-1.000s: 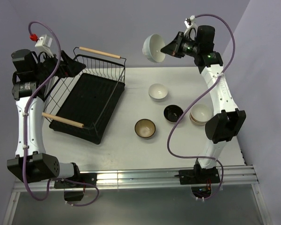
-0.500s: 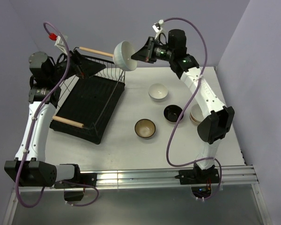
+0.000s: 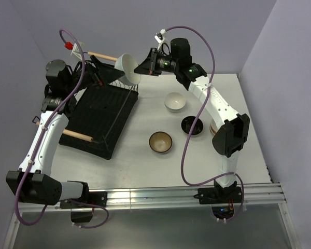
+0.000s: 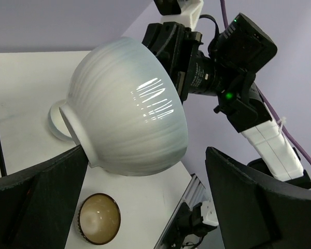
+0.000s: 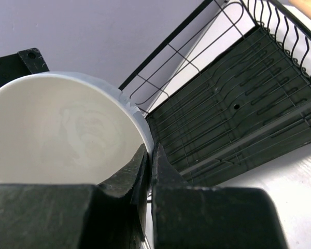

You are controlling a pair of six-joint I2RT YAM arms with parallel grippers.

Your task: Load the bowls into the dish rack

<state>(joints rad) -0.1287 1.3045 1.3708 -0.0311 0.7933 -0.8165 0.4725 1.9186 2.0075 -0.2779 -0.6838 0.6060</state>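
My right gripper point(image 3: 143, 67) is shut on the rim of a white bowl point(image 3: 127, 68) and holds it tilted in the air over the far right corner of the dish rack point(image 3: 99, 115). In the right wrist view the fingers point(image 5: 151, 155) pinch the bowl's point(image 5: 62, 129) rim above the rack point(image 5: 238, 119). My left gripper point(image 3: 107, 77) is open, facing the bowl, its fingers on either side of the bowl's point(image 4: 129, 109) base without touching. No bowl shows inside the rack.
On the table right of the rack stand a white bowl point(image 3: 174, 101), a black bowl point(image 3: 192, 125), a brown bowl point(image 3: 160, 142) and cream bowls point(image 3: 214, 128) partly hidden behind the right arm. The rack's wooden handles point(image 3: 75, 135) stick out at both ends.
My right arm has swung left with the white bowl, from above the table's back edge to the rack's far corner. My left gripper has moved right and now faces the bowl.
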